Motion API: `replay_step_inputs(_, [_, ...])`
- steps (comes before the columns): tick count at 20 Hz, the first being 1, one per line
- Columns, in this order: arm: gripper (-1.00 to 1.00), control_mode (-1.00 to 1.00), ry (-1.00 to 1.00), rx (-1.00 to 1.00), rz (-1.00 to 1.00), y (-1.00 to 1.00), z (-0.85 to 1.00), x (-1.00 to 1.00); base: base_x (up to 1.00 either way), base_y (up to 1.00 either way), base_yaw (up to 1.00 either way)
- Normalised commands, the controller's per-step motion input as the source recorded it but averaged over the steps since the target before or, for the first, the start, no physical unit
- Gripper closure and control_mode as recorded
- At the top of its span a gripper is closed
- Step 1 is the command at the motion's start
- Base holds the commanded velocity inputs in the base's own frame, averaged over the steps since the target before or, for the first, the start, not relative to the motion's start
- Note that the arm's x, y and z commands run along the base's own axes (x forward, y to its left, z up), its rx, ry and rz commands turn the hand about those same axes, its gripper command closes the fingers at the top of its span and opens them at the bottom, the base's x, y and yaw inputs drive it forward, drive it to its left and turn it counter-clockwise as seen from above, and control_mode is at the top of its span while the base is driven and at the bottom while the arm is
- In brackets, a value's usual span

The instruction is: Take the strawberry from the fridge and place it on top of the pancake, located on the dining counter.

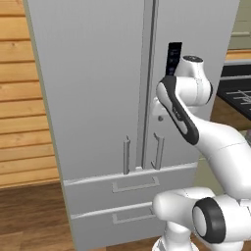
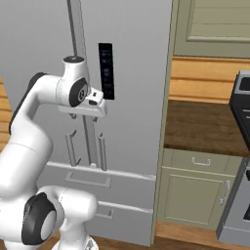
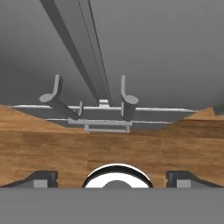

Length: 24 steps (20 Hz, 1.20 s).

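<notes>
The fridge (image 1: 98, 98) is a tall light-grey unit whose two doors stand shut, so the strawberry is hidden. Its vertical bar handles (image 1: 126, 156) flank the centre seam, above two drawers (image 1: 135, 185). My gripper (image 2: 84, 115) hangs close in front of the seam, just above the handles, and points downward. In the hand view the gripper (image 3: 112, 177) is open: its two dark fingertips (image 3: 41, 177) sit far apart with nothing between them, and both door handles (image 3: 127, 98) lie below. The pancake and the dining counter are out of view.
A black panel (image 2: 106, 71) sits on the right fridge door. Right of the fridge a pale-green cabinet (image 2: 195, 190) carries a dark wooden top, with a stove (image 2: 239, 146) beyond it. A wood-plank wall (image 1: 22, 98) borders the fridge's left side. The floor (image 3: 109, 148) is wood.
</notes>
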Motion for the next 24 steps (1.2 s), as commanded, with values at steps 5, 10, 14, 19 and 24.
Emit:
replay_step_inputs(5, [-1.0,-1.0,-0.14,0.0,0.0,0.0,-0.95,0.14,0.0,0.0,0.0])
replay_step_inputs(10, [-1.0,-1.0,-0.16,0.0,0.02,0.0,-0.66,0.39,0.0,0.0,0.0])
replay_step_inputs(14, [-1.0,-1.0,0.01,-0.01,0.0,-0.23,-0.3,0.69,0.0,0.0,0.0])
replay_step_inputs(19, [-1.0,-1.0,-0.04,-0.04,0.0,-0.1,-0.33,0.52,0.0,0.0,0.0])
replay_step_inputs(24, [-1.0,-1.0,0.0,0.0,0.0,-0.14,-0.38,0.36,0.0,0.0,0.0])
